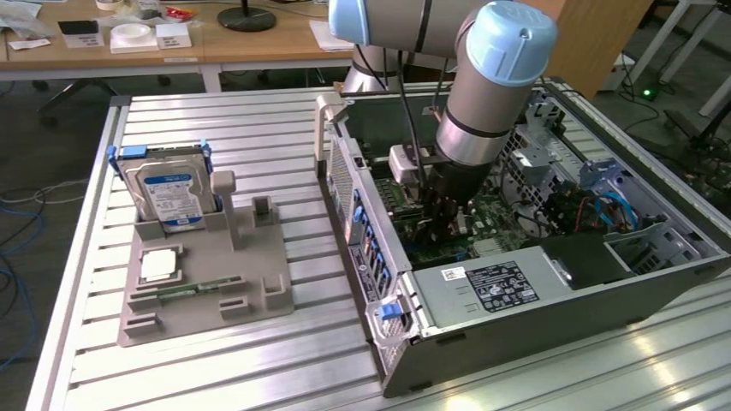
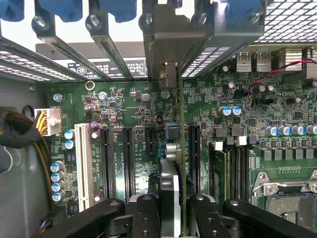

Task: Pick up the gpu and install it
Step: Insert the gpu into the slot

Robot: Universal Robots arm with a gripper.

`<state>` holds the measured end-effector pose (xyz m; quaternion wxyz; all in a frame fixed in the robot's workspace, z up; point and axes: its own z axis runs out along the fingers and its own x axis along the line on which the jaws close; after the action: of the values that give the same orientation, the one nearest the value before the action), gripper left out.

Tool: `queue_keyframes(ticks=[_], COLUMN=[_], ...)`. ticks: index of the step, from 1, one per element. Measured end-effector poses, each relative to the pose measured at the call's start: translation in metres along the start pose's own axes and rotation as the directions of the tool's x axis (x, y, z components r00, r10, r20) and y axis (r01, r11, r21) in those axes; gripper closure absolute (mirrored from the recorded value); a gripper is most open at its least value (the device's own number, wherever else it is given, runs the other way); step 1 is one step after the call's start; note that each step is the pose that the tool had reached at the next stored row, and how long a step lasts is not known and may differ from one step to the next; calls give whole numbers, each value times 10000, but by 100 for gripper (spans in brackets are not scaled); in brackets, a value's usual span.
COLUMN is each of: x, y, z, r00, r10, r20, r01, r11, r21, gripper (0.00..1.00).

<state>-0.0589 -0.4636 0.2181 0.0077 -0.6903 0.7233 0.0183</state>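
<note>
Inside the open computer case (image 1: 537, 282), the gripper (image 1: 440, 224) had reached down over the motherboard (image 2: 133, 109). Its fingers (image 2: 148, 213) were closed on the gpu (image 2: 180, 148), which was seen edge-on in the wrist view: a thin green card standing upright above the motherboard's row of black expansion slots (image 2: 128, 158), with its silver bracket (image 2: 168, 54) up against the case's rear slot openings. Well apart from the case, towards the exterior view's left, a grey fixture (image 1: 200, 287) held a hard drive (image 1: 171, 193) upright on the slatted table (image 1: 228, 128).
</note>
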Motion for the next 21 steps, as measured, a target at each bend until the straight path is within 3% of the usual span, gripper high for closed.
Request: queue_keyframes(ticks=[3,4,9,21], x=[-1,0,-2,-16], y=[0,1,0,7], z=[3,1,-62,-447], r00=[10000,10000,10000,10000], r10=[1,1,-3,-7], r20=[8,2,2,9], r01=[-1,-1,3,7], r11=[10000,10000,10000,9998], r21=[4,2,26,177], gripper=[71,65,65,65])
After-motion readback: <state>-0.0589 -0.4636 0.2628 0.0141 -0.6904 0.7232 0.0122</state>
